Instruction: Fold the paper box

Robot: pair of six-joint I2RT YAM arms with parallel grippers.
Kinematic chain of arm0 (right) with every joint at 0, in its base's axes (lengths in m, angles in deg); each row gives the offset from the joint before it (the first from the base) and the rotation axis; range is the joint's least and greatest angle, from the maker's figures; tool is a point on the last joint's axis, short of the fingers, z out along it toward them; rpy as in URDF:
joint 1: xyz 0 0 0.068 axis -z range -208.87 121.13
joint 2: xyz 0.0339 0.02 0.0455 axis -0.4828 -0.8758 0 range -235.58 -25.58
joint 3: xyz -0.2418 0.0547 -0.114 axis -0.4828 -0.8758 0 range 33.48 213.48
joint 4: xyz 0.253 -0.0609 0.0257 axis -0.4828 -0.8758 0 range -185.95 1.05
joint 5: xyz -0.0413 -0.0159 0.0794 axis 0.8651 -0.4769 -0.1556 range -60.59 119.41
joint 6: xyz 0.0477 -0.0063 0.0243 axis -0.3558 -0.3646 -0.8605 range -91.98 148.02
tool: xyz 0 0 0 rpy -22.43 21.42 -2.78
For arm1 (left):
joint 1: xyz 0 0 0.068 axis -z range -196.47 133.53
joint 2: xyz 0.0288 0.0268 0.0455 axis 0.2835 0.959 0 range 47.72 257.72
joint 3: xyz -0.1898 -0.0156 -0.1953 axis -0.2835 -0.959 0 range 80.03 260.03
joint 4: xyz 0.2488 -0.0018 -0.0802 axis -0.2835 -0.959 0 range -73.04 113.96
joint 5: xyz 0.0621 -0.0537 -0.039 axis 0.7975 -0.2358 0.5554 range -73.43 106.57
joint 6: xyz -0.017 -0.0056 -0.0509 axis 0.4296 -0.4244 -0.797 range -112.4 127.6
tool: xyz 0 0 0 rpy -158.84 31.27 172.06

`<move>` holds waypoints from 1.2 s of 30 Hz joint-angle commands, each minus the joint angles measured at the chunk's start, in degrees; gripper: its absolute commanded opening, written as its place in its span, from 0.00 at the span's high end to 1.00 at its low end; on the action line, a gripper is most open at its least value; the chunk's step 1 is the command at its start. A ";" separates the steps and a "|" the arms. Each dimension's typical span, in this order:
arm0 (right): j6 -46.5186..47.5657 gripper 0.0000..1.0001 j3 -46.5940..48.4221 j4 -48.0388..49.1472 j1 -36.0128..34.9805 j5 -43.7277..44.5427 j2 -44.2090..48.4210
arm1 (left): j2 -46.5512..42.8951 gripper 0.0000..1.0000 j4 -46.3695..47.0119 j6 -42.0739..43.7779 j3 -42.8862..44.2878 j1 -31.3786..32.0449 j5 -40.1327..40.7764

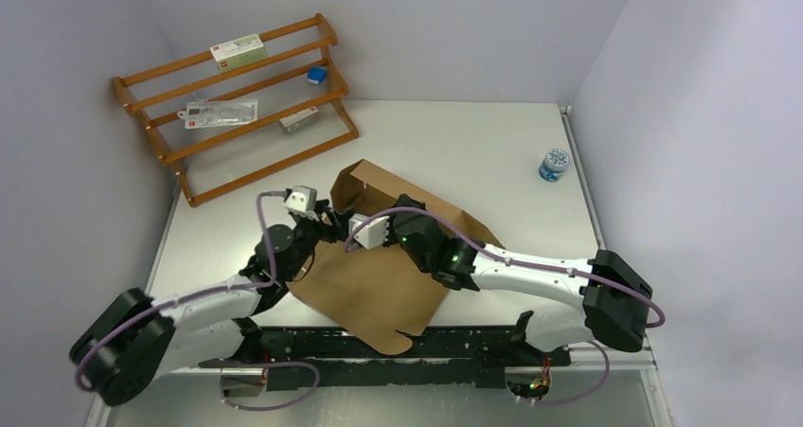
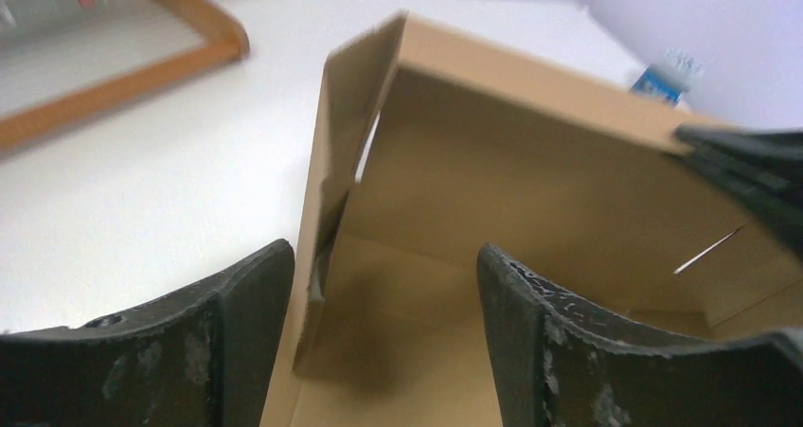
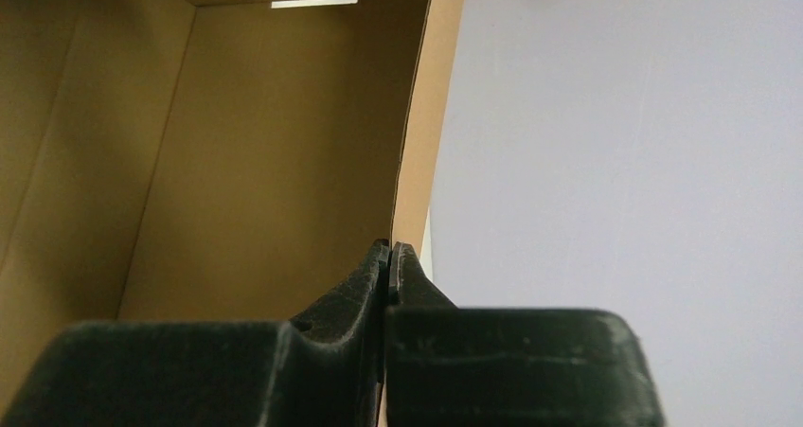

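From above, the box (image 1: 379, 280) sits in the middle of the desk (image 1: 473, 143). It is half folded: a flat sheet reaches to the near edge, and walls are raised at its far end. Both my arms reach in over it and meet at the raised part. A wooden rack (image 1: 237, 105) stands far left and a small jar (image 1: 555, 164) far right.

From my left wrist, my left jaws gape wide and hold nothing. The box's left wall rises between the two fingers, close beside the left finger (image 2: 237, 342); I cannot tell whether they touch. The far wall stands upright beyond, and the black fingertips (image 2: 748, 167) of my right jaws sit on its top edge at the right.

From my right wrist, my right jaws are pinched tight on a thin cardboard edge of the box. The brown inside spreads to the left, with a plain room wall to the right.
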 commanded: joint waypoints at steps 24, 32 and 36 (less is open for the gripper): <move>0.43 1.00 0.70 -6.50 -1.18 0.61 -2.23 | 15.62 0.25 9.03 -1.43 9.25 -31.99 -40.82; 0.72 1.00 1.81 -8.32 -1.69 0.52 -2.62 | 24.36 0.31 10.42 -0.93 12.19 -31.43 -48.97; 0.61 1.00 2.66 -10.31 -2.07 0.86 -2.94 | 25.97 0.32 13.11 -0.78 11.81 -30.27 -51.71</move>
